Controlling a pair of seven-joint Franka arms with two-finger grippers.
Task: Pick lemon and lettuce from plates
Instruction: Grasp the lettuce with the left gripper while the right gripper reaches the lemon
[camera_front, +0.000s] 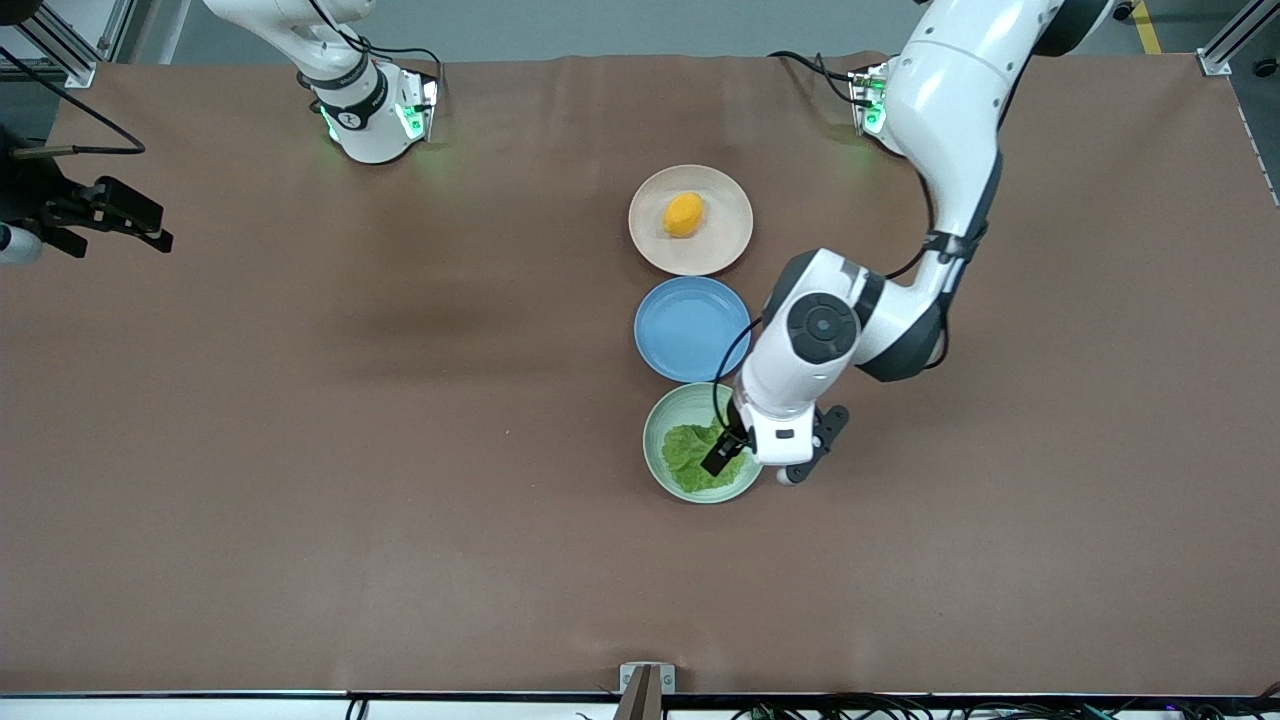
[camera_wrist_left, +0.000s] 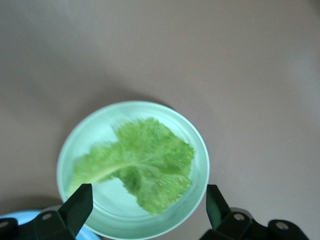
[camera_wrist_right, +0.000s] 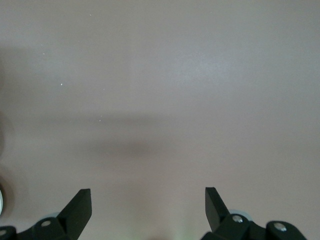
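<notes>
- Lettuce (camera_wrist_left: 142, 162) lies flat in mint plate (camera_front: 662, 455), nearest the front camera; lemon (camera_front: 684, 214) on cream plate (camera_front: 735, 205).
- Left gripper (camera_wrist_left: 147, 210) hovers over leaf, jaws apart, empty.
- Right gripper (camera_wrist_right: 147, 210) waits over bare table (camera_front: 300, 450), jaws apart.
- You'd find the leaf limp, light, prob. tearable — pinch the pale rib.

No legible text, labels or numbers in any view.

The dark band on the right arm's base (camera_front: 355, 108), at the table's (camera_front: 300, 420) edge farthest from the front camera, carries small white marks, but they are too small to read. The round dark cap on the left arm's joint (camera_front: 822, 326), just beside the blue plate (camera_front: 690, 328), bears no readable sign. Neither wrist view shows any writing.
</notes>
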